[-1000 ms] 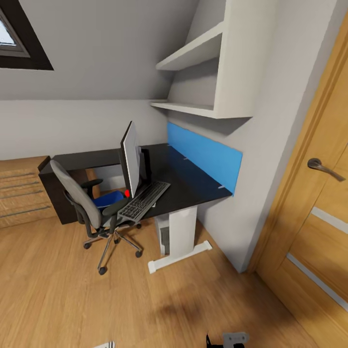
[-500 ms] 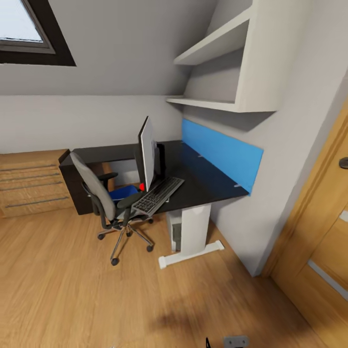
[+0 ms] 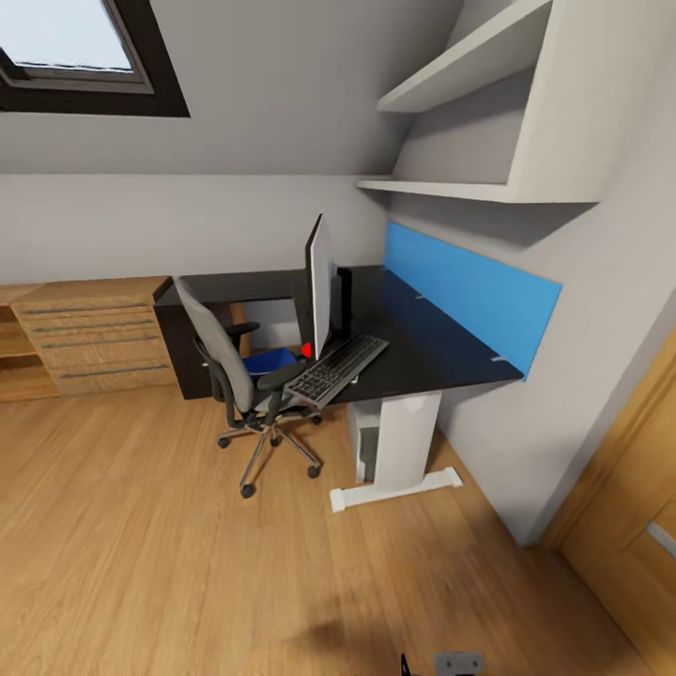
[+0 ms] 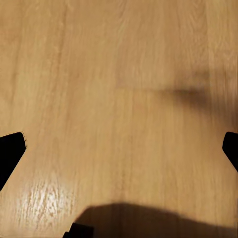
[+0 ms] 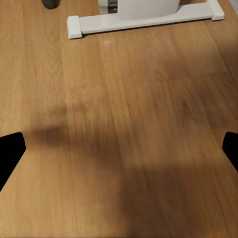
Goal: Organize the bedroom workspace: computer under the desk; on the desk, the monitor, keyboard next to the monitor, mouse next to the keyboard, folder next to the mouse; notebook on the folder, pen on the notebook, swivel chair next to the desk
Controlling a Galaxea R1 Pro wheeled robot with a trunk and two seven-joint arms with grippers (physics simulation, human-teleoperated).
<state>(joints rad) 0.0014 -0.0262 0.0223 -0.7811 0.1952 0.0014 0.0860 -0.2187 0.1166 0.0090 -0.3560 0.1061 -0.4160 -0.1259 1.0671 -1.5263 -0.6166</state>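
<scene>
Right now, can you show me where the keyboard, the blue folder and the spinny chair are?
keyboard (image 3: pixel 336 368), head view, middle of its keys.
folder (image 3: pixel 269 361), head view, blue cover showing on the chair seat.
swivel chair (image 3: pixel 216 349), head view, grey backrest.

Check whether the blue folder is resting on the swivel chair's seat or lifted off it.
Touching. In the head view the folder lies flat on the seat of the swivel chair, with no gap visible beneath it.
</scene>
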